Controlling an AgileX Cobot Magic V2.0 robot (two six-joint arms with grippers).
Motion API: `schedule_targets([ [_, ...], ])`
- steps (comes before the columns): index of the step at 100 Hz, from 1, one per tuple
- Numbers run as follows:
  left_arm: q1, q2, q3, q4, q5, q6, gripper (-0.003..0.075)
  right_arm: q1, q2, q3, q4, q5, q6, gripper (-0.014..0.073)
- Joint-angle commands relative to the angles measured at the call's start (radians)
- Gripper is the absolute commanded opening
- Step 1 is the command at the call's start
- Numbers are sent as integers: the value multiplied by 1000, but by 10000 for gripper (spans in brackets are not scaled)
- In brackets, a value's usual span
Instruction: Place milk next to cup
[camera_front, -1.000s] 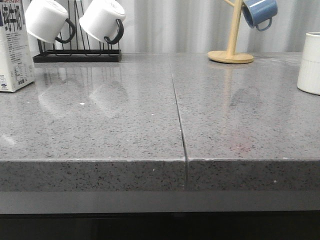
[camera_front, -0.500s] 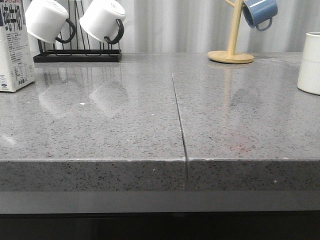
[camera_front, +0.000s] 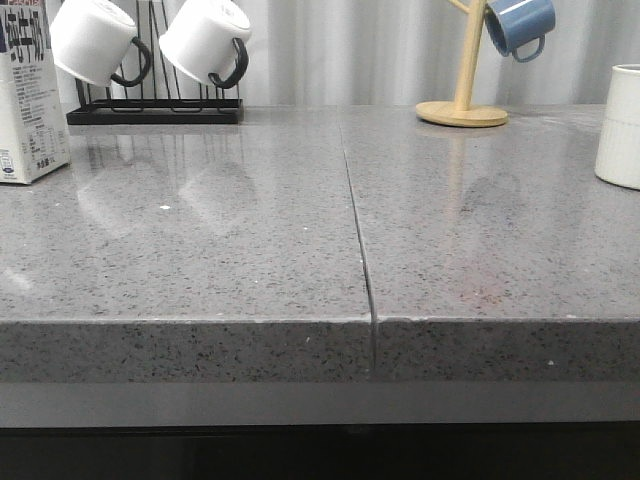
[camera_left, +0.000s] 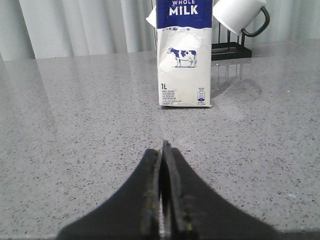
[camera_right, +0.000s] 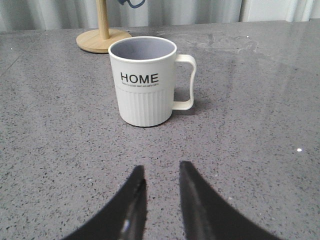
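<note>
While the milk (camera_front: 30, 95) stands upright at the far left edge of the desk (camera_front: 250, 250), the task has not begun: nothing is gripped. Just right of the carton, two white mugs (camera_front: 150, 40) hang on a black rack (camera_front: 155, 110) at the far edge.

Left pincer (camera_left: 162, 190): fingers pressed together, empty, low over the desk. In the left wrist view the milk (camera_left: 184, 55) stands straight ahead of the fingertips, apart from them, with its cow face toward the camera and its long axis vertical. Judgement: the left arm is the nearer one and should take the carton; the fingers must spread wider than the carton before closing on it.

A seam (camera_front: 358, 230) divides the desk near its middle. Further right, a wooden stand (camera_front: 463, 100) carries a blue mug (camera_front: 520, 25) at the far edge.

At the far right edge of the front view stands the cup (camera_front: 620, 125), upright. The right pincer (camera_right: 159, 195) is slightly spread and empty, with the cup (camera_right: 145, 80) directly ahead and apart from it, handle pointing to one side.

Milk and cup stand well apart, at opposite ends. Judgement: the carton must travel rightward across the seam, kept vertical, since a tall carton tips easily.
</note>
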Motion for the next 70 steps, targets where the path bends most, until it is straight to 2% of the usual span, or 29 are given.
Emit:
schedule_targets([
  [1,1,-30,45,-3,-73,-11,-20,-4,51,-35,2,-128,-1,272],
  [32,1,-30,45,-3,-73,-11,-20,-36,256,-35,6,-463,-1,272],
  [70,1,-30,45,-3,-73,-11,-20,-53,632,-101,6,-707,-1,270],
])
